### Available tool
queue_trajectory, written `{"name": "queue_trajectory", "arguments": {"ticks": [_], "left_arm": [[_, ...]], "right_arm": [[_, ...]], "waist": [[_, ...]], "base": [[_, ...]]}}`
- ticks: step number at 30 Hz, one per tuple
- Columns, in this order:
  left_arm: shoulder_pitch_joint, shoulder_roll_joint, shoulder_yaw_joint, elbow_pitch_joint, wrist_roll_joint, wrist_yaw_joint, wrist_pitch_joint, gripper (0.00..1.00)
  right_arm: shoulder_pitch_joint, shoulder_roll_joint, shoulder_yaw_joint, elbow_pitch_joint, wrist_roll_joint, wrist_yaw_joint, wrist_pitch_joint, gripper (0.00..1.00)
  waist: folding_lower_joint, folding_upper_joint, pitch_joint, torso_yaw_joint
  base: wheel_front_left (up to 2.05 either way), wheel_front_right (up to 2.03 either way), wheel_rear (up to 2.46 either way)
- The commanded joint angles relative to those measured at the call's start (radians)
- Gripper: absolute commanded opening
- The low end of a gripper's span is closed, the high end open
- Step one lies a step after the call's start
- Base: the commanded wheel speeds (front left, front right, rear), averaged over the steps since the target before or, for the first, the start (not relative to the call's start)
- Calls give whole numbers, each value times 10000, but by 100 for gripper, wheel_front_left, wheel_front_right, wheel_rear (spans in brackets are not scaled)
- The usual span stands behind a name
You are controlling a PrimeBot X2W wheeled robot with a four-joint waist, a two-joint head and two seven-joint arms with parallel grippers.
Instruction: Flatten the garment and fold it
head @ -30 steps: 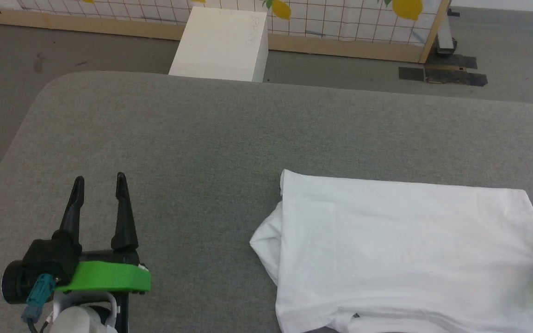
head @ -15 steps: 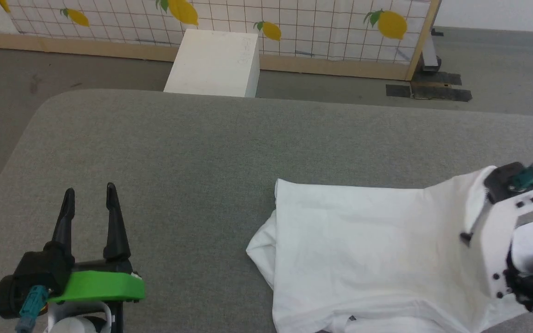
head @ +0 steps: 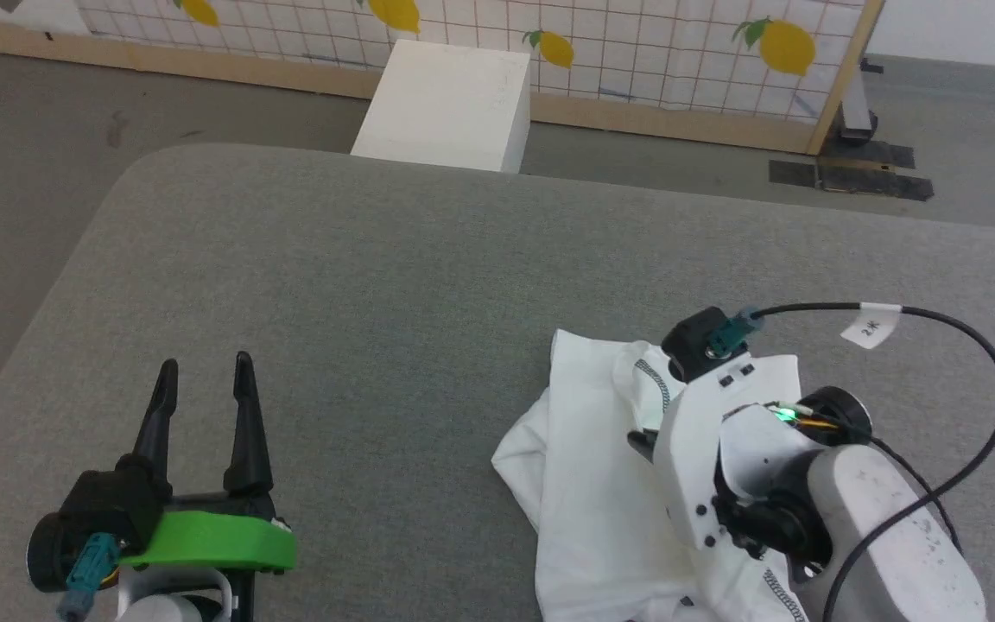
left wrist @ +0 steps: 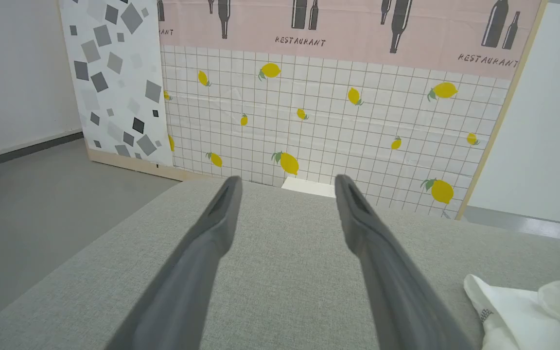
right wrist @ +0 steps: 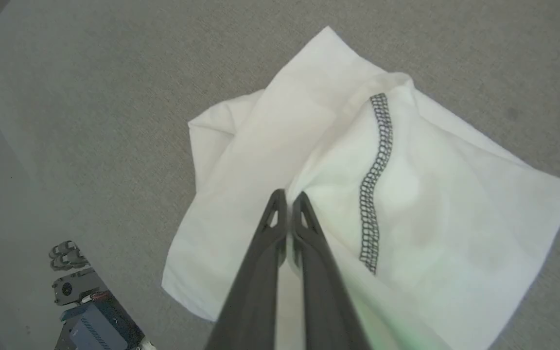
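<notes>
The garment (head: 584, 471) is a white shirt lying on the grey padded table (head: 359, 276), right of centre. Its right part is drawn up and over toward the left, so a dark zigzag seam (right wrist: 376, 170) faces up. My right gripper (right wrist: 288, 197) is shut on a raised fold of the garment (right wrist: 435, 204); in the head view its white wrist covers the fingers (head: 641, 444). My left gripper (head: 206, 373) stands open over bare table at the lower left, well clear of the cloth. In the left wrist view the open left gripper (left wrist: 285, 182) has the garment (left wrist: 508, 311) at its lower right.
A rigid white box (head: 450, 108) stands on the floor beyond the table's far edge. Behind it runs a lemon-print partition (head: 679, 52) with a wooden frame. The table's rounded left corner (head: 130, 173) drops to grey floor. A black cable (head: 972, 345) loops off my right wrist.
My right arm has swung in from the right edge toward the left, carrying the garment's right side over the rest. The head camera shifted slightly. The left gripper has stayed open in place.
</notes>
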Motion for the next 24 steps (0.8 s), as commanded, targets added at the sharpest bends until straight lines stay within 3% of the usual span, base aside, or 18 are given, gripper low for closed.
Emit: {"name": "queue_trajectory", "arguments": {"ticks": [1, 11, 12, 19, 24], "left_arm": [[-62, -109, -9, 106, 84, -104, -38, 100], [-108, -231, 126, 255, 99, -254, -38, 100], [-109, -259, 192, 269, 109, -272, -38, 100], [4, -300, 419, 294, 122, -317, -38, 100], [94, -325, 499, 214, 160, -363, -38, 100]], "right_arm": [[-530, 315, 289, 724, -139, -15, -662, 0], [-1002, 798, 735, 2792, -345, -15, -2004, 0], [-1077, 835, 1014, 3295, -348, -15, -2267, 100], [-1409, 855, 2293, 2404, 1501, -15, -2564, 100], [-1577, 852, 1990, 1243, 1649, -15, -2751, 100]], "waist": [[0, 0, 219, 586], [0, 0, 388, 1035], [0, 0, 379, 957], [0, 0, 107, 270], [0, 0, -143, -363]], "base": [[0, 0, 0], [0, 0, 0], [0, 0, 0], [0, 0, 0], [0, 0, 0]]}}
